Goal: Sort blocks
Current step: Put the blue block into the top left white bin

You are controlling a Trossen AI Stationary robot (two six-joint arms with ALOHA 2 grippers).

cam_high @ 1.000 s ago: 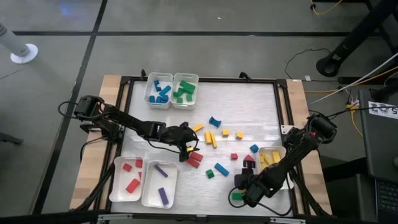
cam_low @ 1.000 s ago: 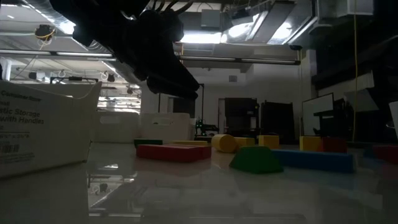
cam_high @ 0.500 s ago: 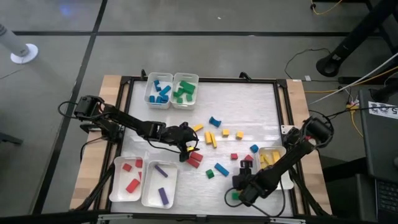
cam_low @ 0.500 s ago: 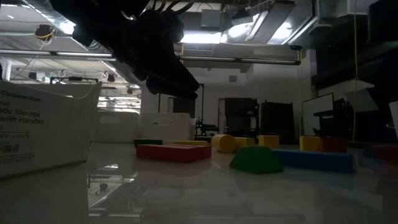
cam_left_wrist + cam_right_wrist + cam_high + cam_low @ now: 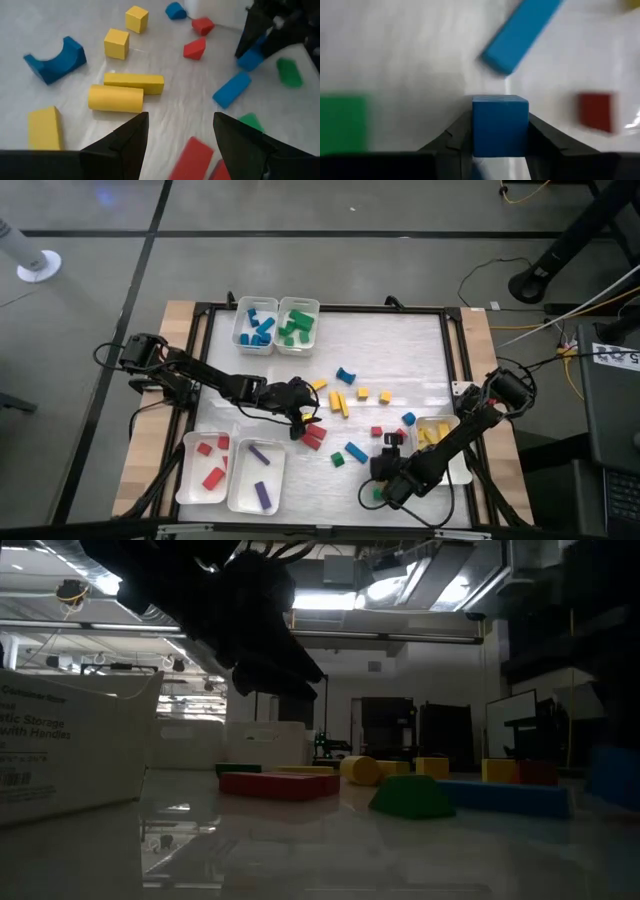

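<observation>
I hold a blue cube (image 5: 500, 125) in the right hand (image 5: 500, 131), left hand (image 5: 180, 132) open and empty; trays (image 5: 243, 328) part-filled, many blocks (image 5: 340, 402) remain on the tabletop (image 5: 390, 350).

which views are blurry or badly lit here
Right wrist view: the blue cube between the tool's fingers is sharp, the blue bar and red block beyond are smeared. Low view: dark, backlit by ceiling lights. Left wrist view: slight blur at the red block.
</observation>
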